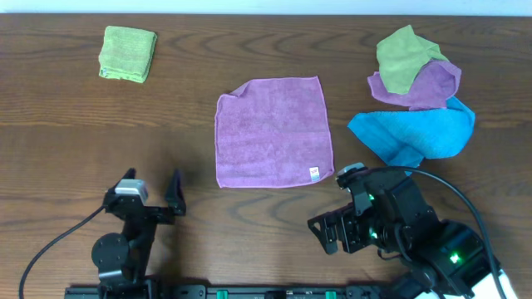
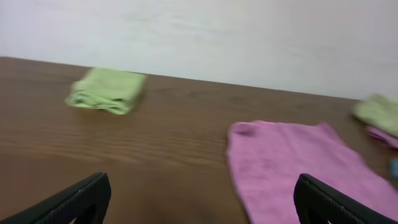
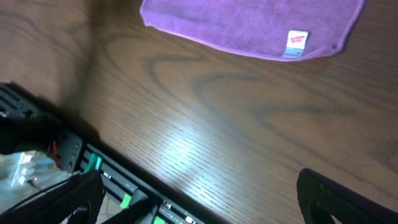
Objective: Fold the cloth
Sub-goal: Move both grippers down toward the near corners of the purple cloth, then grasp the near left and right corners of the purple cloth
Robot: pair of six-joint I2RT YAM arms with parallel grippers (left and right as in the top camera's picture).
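Note:
A purple cloth (image 1: 272,131) lies flat and unfolded in the middle of the table, with a small white label near its front right corner. It also shows in the left wrist view (image 2: 298,163) and the right wrist view (image 3: 249,22). My left gripper (image 1: 154,193) is open and empty, raised at the front left, to the left of the cloth. My right gripper (image 1: 337,208) is open and empty, near the table's front edge, just in front of the cloth's right corner.
A folded green cloth (image 1: 127,53) sits at the back left. A pile of crumpled cloths, green (image 1: 403,56), purple (image 1: 432,85) and blue (image 1: 416,133), lies at the back right. The table's front rail (image 3: 124,193) runs close under my right gripper.

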